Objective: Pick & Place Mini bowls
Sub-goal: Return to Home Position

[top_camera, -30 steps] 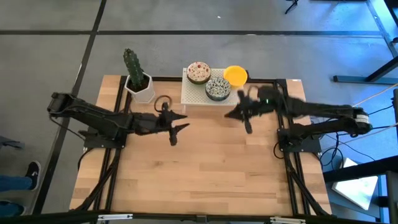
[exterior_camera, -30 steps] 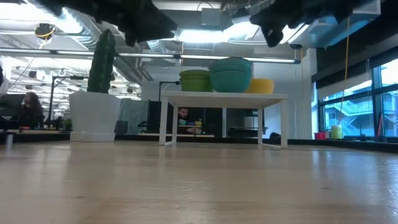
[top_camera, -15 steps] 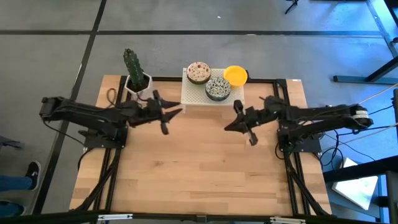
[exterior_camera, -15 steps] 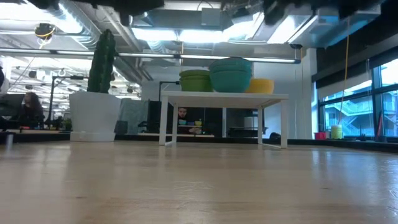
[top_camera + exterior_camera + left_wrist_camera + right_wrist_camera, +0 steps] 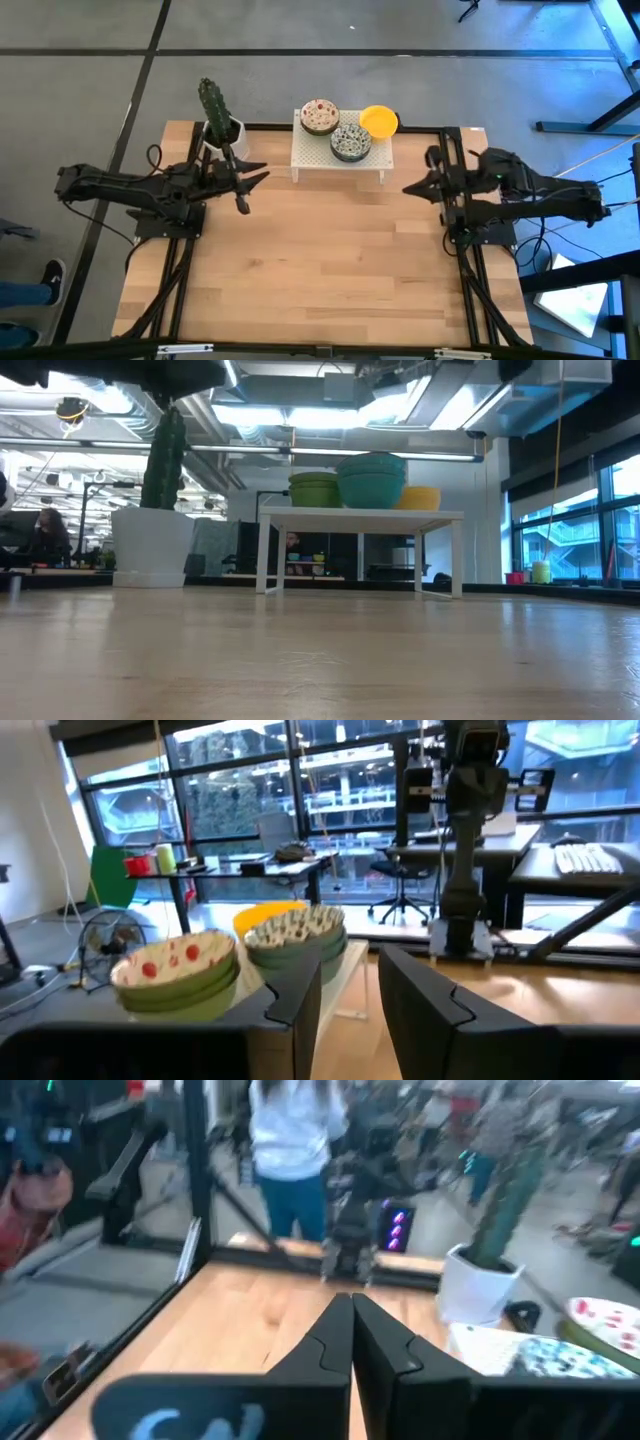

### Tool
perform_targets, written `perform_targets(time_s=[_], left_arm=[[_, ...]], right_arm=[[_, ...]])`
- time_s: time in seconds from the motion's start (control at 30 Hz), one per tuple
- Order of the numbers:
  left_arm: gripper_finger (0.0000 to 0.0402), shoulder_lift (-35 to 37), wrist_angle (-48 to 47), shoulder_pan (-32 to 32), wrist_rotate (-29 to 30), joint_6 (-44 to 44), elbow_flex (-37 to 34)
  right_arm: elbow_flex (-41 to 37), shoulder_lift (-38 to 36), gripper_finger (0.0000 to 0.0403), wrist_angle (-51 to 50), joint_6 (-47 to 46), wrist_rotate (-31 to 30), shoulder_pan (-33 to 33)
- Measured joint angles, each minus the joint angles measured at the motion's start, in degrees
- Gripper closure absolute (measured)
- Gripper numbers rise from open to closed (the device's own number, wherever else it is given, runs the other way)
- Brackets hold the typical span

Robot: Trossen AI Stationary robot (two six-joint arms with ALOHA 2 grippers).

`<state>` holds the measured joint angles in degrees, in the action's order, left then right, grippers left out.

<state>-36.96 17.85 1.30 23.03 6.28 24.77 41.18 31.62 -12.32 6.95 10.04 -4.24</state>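
Observation:
The mini bowls stand in three stacks on a small white stand (image 5: 318, 157) at the table's far edge. They are a reddish-speckled stack (image 5: 319, 116), a blue-green patterned stack (image 5: 351, 141) and a yellow stack (image 5: 378, 121). The left wrist view shows the reddish (image 5: 178, 960), blue-green (image 5: 297, 927) and yellow (image 5: 262, 912) stacks. My left gripper (image 5: 260, 177) hovers left of the stand, open and empty, pointing toward it (image 5: 350, 1005). My right gripper (image 5: 407, 188) hovers right of the stand, shut and empty (image 5: 351, 1330).
A cactus in a white square pot (image 5: 222, 133) stands at the far edge, left of the stand and close behind my left gripper. Bare wood (image 5: 330, 260) fills the middle and near side. A person (image 5: 290, 1140) stands beyond the table's left side.
Both arms have drawn back from the table's middle. My left gripper moved toward the left and far edges, ending beside the cactus pot. My right gripper moved toward the right edge. The bowls and the stand stayed where they were.

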Motion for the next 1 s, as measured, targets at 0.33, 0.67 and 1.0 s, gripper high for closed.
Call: perform_targets(time_s=[0.33,0.67,1.0], left_arm=[[0.0304,3.5,1.2,-1.2,-1.5,-2.8,-5.0],[0.0304,7.8,3.8,0.9,-1.1,-2.9,-9.2],[0.0306,11.7,3.4,0.9,2.6,-4.1,-12.5]], right_arm=[[-12.6,-11.9,0.0398,5.0,-0.8,-0.6,0.0],[-19.6,-23.8,0.0397,3.4,-4.9,0.0,0.0],[-24.6,-29.3,0.0397,5.2,-7.8,-3.0,0.0]])
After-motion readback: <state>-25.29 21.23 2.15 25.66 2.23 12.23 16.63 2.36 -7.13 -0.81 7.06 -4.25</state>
